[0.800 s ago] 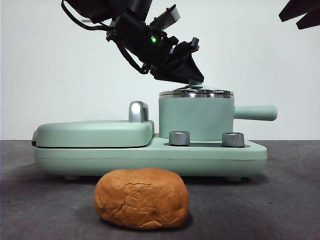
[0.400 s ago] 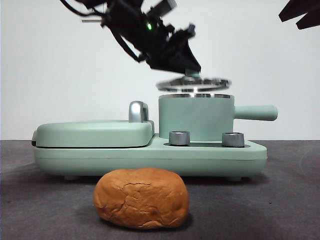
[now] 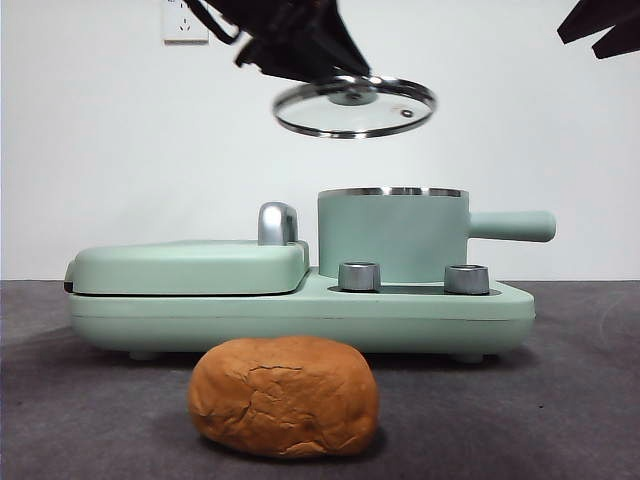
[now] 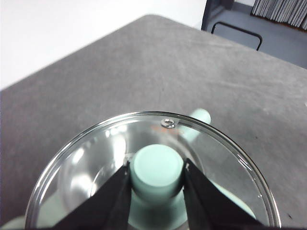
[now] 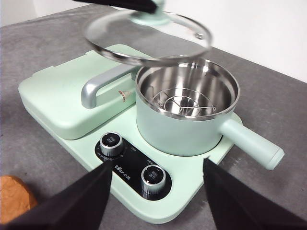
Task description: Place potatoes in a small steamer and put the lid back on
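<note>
Overhead, left fingers (image 4: 192,191) pinch lid (image 4: 86,163) knob (image 4: 157,168).

Soft, even room light is falling from overhead. The round glass lid with its steel rim (image 3: 354,106) is catching white glare and blurring slightly below the left gripper (image 4: 157,178); the orange-brown crusty bread loaf (image 3: 284,396) is casting a faint shadow.

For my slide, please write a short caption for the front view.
Left gripper holds the glass lid above the open steamer; bread loaf waits on the table.
</note>
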`<state>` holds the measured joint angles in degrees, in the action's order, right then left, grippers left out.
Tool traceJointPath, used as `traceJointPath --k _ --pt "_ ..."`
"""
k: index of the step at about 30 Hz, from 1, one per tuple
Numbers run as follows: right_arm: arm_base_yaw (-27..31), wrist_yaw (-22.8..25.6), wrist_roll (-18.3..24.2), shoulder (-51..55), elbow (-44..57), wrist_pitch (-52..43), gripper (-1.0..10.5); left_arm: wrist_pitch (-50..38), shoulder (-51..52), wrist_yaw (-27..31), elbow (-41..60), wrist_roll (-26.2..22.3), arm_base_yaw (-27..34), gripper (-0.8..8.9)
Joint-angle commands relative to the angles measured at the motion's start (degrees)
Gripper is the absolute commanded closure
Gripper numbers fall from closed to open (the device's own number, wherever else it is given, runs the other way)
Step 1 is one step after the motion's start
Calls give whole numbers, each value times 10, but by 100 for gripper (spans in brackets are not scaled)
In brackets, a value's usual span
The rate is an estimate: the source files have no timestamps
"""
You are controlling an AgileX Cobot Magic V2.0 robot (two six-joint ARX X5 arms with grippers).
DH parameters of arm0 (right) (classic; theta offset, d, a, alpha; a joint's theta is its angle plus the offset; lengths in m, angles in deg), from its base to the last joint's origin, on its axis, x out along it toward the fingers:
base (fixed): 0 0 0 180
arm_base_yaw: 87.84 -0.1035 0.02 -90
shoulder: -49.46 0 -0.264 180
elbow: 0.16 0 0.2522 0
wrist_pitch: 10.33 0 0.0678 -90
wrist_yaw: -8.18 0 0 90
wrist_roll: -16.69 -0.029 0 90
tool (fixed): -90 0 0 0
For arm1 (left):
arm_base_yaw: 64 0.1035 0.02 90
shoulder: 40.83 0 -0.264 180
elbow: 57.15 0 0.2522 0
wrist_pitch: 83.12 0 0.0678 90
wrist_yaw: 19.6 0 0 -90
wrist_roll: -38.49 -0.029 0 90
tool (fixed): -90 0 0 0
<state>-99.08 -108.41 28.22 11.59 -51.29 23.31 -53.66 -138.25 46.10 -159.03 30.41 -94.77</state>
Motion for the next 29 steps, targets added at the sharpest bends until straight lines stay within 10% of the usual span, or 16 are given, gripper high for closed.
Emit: traceJointPath --k 1,19,29 --pt "-3 0 -6 -2 -12 -6 647 16 17 -14 -13 -17 12 798" --pt "-68 -4 -1 -6 -12 -5 647 63 193 -28 154 -27 116 796" --pt "-206 21 14 -78 -12 6 593 42 352 -17 307 43 157 797"
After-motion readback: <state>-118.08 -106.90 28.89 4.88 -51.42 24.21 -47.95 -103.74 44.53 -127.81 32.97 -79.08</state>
